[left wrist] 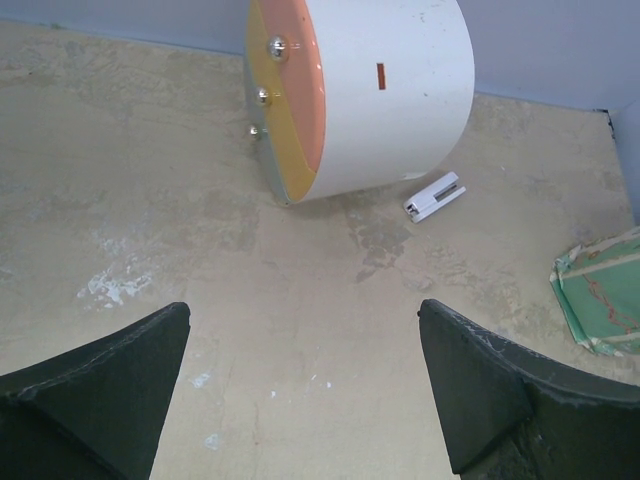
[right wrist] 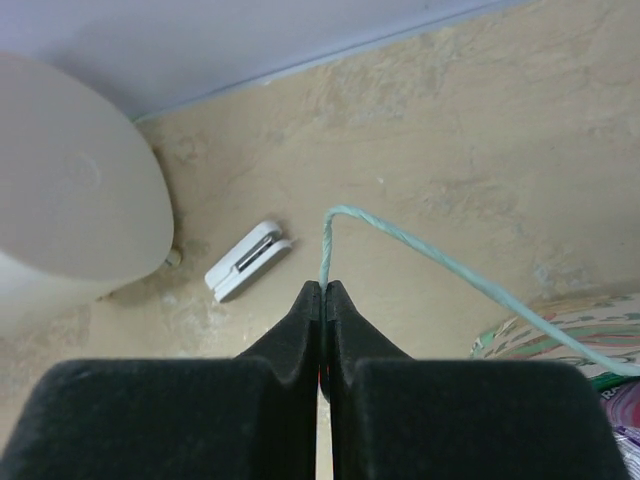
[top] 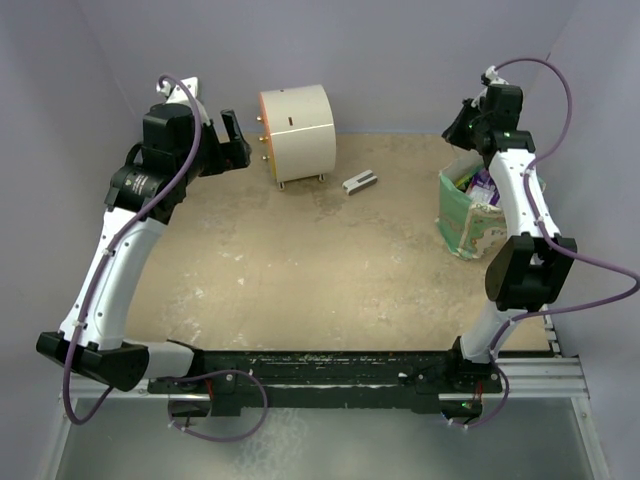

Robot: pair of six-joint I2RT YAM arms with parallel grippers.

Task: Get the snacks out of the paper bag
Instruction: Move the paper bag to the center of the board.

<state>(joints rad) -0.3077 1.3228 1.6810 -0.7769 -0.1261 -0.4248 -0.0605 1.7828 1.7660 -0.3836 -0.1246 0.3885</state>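
Observation:
The mint-green paper bag (top: 462, 218) stands at the right side of the table. Purple and green snacks (top: 480, 183) show in its open top. My right gripper (top: 465, 128) hangs above the bag's far edge. In the right wrist view it (right wrist: 325, 287) is shut on the bag's pale cord handle (right wrist: 420, 250), which runs down to the bag (right wrist: 560, 335); a purple snack (right wrist: 622, 412) shows at the corner. My left gripper (top: 238, 140) is open and empty at the far left. In its wrist view it (left wrist: 302, 308) is over bare table, with the bag (left wrist: 600, 295) at the right edge.
A white cylinder with an orange rim (top: 298, 132) lies on its side at the back, just right of my left gripper. A small grey-white block (top: 360, 182) lies between it and the bag. Grey walls close in the back and both sides.

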